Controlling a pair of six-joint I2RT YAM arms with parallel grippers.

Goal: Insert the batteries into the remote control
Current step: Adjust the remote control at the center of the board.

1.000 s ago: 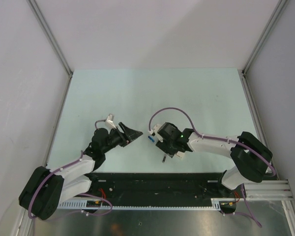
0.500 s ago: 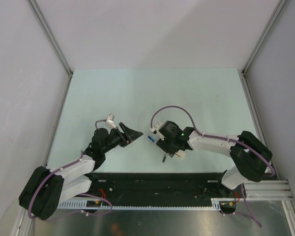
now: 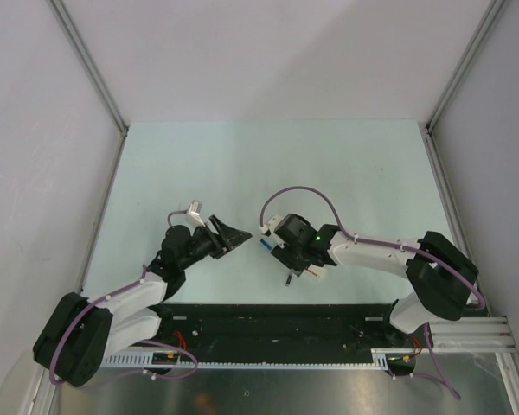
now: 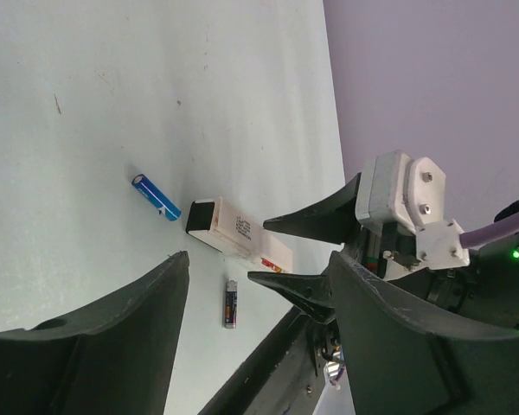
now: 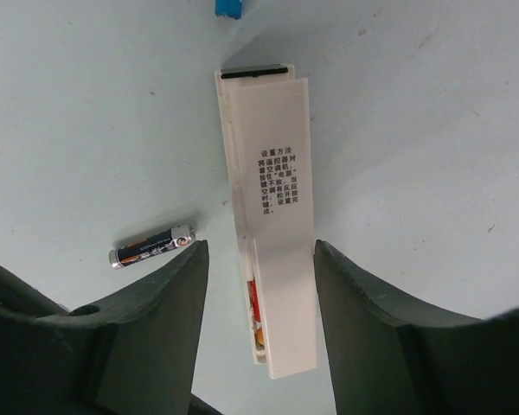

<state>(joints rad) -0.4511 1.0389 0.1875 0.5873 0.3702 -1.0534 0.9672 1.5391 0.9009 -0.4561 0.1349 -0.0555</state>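
Right, the right gripper (image 5: pixel 259 259) hangs spread wide over the remote control (image 5: pixel 272 173), one finger either side of its 6 o'clock end, gripping nothing; the left gripper (image 3: pixel 232 233) is spread too and empty, standing off at the remote's 9 o'clock in the overhead view; the remote lies flat on the table (image 5: pixel 415 104), a sliver of red battery (image 5: pixel 253 303) showing at its 6 o'clock end; black battery (image 5: pixel 151 245) loose at its 9 o'clock, just beside the finger on that side; blue battery (image 5: pixel 229 9) at 12 o'clock, off the dark end; the danger, I'd say: a squeeze could skate the slim bar sideways or twist it, and that finger could clip the black cell and send it rolling.
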